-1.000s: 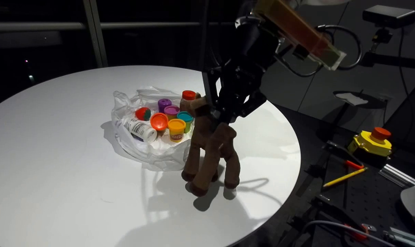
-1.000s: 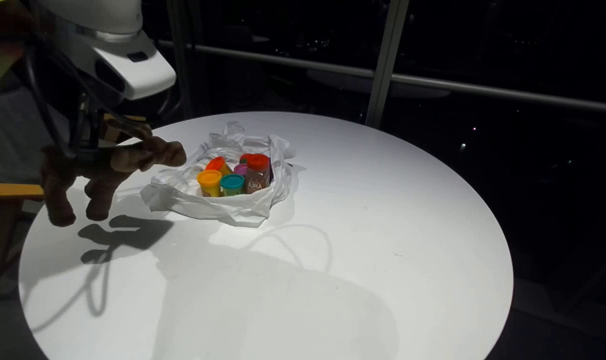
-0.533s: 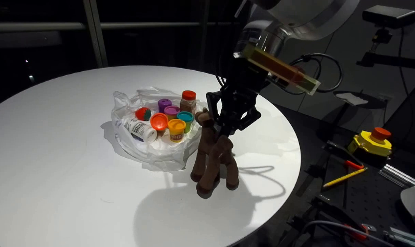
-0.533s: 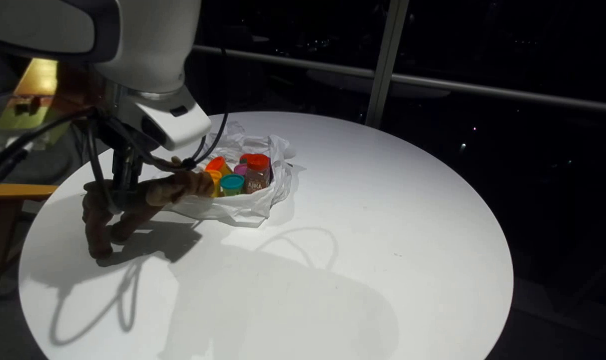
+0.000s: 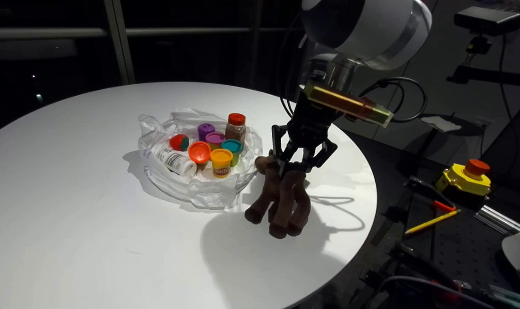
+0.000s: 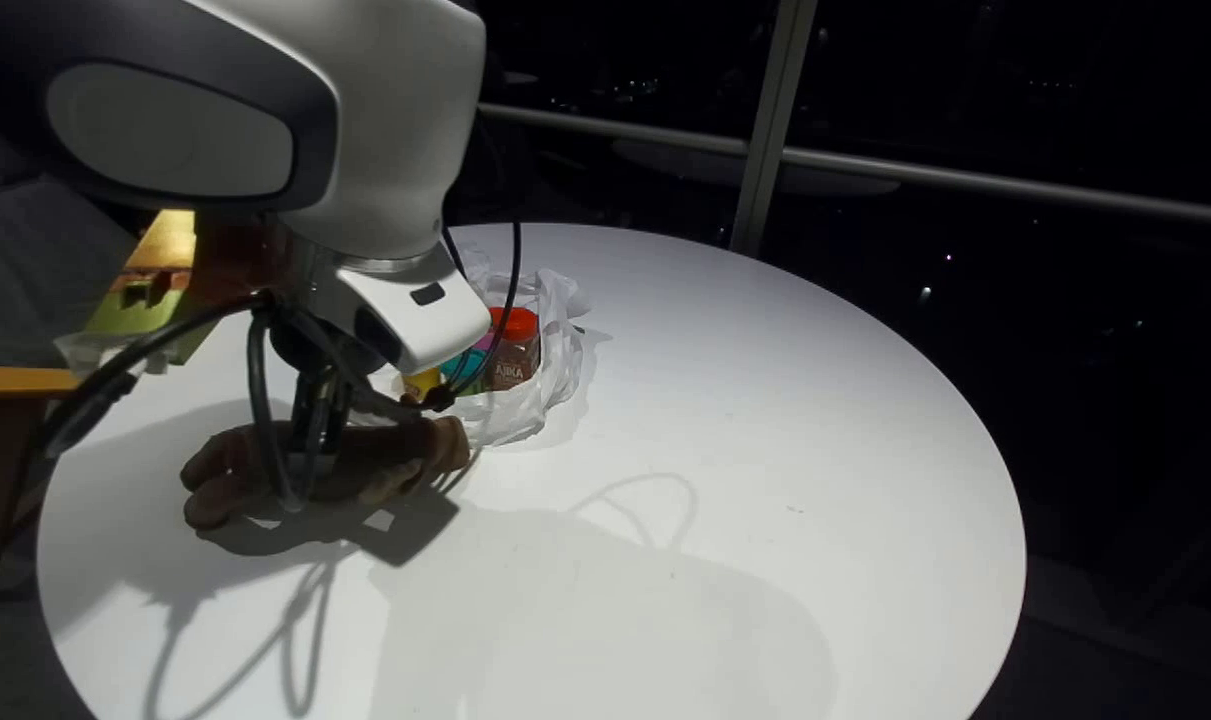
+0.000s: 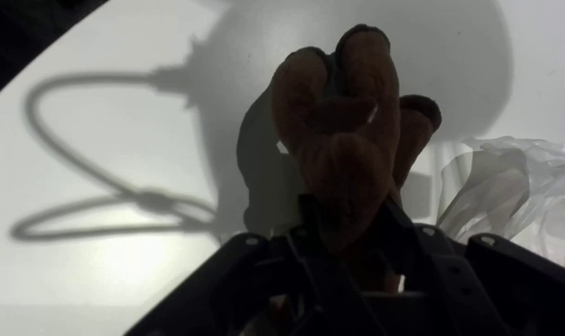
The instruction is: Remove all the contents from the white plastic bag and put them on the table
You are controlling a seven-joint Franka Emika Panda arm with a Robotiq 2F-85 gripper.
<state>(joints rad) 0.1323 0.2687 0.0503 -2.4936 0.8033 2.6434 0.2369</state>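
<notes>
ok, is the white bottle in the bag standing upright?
No, in an exterior view the white bottle lies on its side inside the white plastic bag.

The robot's white-and-dark arm (image 6: 395,150) arches down over the surface (image 5: 92,240), its wrist (image 6: 415,308) slightly tilted. In an exterior view, the black claw (image 5: 293,168) points downward near the surface's right-hand edge; the wrist view shows its two fingers (image 7: 400,223) partly open and still opening, their tips standing apart.
</notes>
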